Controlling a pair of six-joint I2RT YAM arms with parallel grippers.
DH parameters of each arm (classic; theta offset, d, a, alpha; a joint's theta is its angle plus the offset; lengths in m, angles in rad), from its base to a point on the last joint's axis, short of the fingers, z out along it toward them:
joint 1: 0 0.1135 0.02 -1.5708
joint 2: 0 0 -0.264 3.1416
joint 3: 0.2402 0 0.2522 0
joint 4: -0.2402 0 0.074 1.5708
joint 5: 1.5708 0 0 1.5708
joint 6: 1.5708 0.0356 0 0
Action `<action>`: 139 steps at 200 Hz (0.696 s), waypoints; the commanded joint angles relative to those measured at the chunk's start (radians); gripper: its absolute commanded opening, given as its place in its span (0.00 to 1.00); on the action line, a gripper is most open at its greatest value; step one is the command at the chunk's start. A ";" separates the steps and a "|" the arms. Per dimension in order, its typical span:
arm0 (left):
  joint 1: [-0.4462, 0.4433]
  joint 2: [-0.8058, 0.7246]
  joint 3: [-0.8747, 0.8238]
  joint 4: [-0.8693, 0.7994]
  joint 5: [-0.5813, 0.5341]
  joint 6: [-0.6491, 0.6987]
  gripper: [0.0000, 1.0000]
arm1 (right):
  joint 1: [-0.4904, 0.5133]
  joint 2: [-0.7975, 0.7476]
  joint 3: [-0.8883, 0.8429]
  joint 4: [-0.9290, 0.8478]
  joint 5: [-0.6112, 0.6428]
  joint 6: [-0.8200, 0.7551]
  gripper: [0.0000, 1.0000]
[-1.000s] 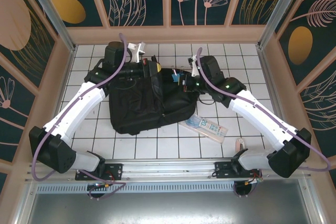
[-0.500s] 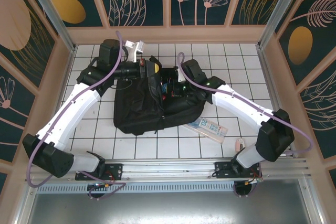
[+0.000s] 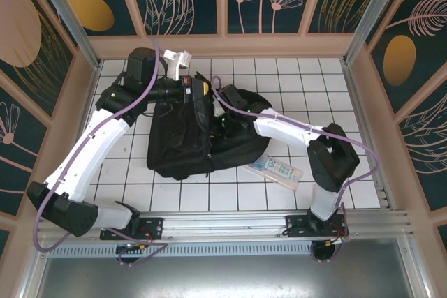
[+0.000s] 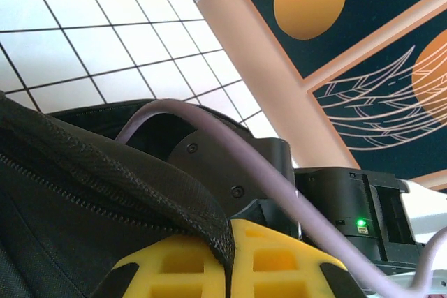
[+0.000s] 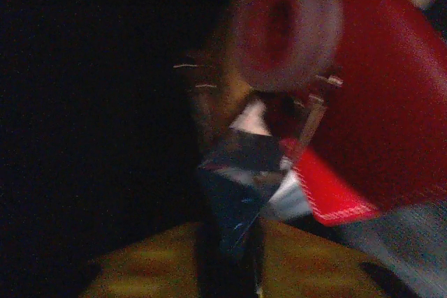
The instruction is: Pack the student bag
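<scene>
Pinching backpack (image 3: 178,148) opening edge with left gripper (image 3: 195,91). Reaching inside backpack with right gripper (image 3: 222,112); fingers partly open in darkness. Beside backpack: flat packet (image 3: 276,170).

Top camera looks down; wrist cameras close against bag (image 3: 174,148)

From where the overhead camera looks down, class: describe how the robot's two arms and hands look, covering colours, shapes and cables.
Both the left arm and right arm have white rounded shells with black joint housings. A lilac cable loops along each. The left hand has yellow fingers. A green light glows on a black housing.
</scene>
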 commanded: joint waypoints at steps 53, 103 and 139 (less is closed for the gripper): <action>-0.003 0.156 0.253 0.053 0.042 0.033 0.00 | 0.062 0.154 0.063 0.455 -0.017 0.329 0.58; -0.003 0.163 0.269 0.015 0.000 0.068 0.00 | 0.075 0.258 0.223 0.388 0.030 0.274 0.68; -0.003 0.070 0.095 0.033 -0.119 0.096 0.00 | 0.067 0.196 0.208 0.231 0.141 0.160 0.81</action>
